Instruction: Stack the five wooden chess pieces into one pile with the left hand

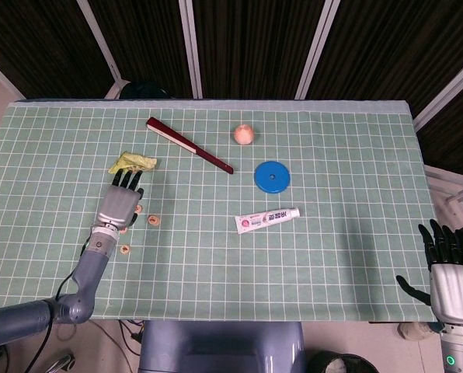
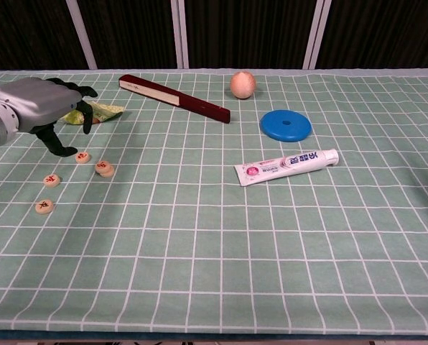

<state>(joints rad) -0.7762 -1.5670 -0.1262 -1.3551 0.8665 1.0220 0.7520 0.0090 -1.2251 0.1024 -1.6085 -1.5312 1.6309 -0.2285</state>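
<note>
I can pick out print on a few sorts of thing. The toothpaste tube (image 2: 286, 167) carries a red round logo near its flat end and a line of dark blue characters along its white body — too small for me to read. Each wooden chess piece (image 2: 44, 206) shows one red character on its top face (strokes visible from the chest view, not legible). I read nothing else.

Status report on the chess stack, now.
Left hand empty, hovering over the chess pieces. Right hand open, off the table edge. Four discs visible, spread flat, one at looks doubled. Nothing in the way.
</note>
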